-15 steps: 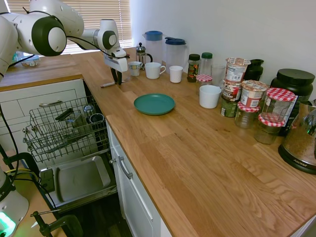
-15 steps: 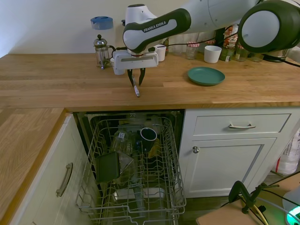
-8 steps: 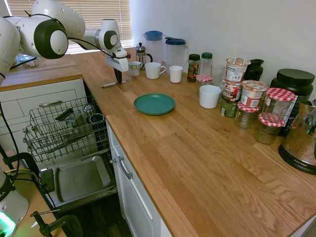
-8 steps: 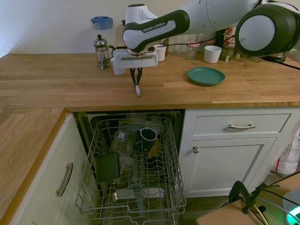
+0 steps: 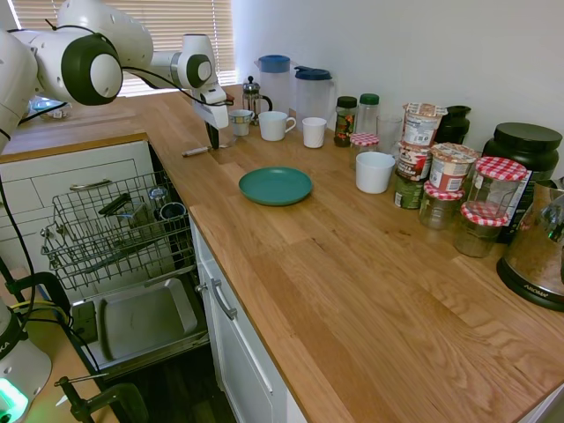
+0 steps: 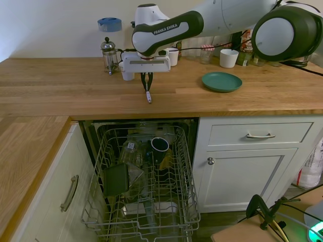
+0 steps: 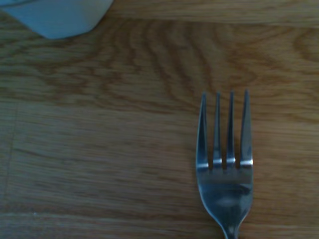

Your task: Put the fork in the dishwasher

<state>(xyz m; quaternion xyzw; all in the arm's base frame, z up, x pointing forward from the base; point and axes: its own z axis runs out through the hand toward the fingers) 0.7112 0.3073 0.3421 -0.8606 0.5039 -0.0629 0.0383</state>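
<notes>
fork (image 6: 148, 96) lies flat on the desk (image 6: 60, 85) near its front edge, above the open dishwasher (image 6: 146, 186). gripper (image 6: 147, 86) is down over the handle end, fingers narrow, apparently pinched on it. step looks like the grasp; next is lift, carry past the edge, lower into the rack. counts: one fork, one teal plate (image 6: 221, 81), four white mugs on the desk.

Silvery fork (image 7: 225, 164) — wood-grain brown counter (image 7: 99, 124).
</notes>
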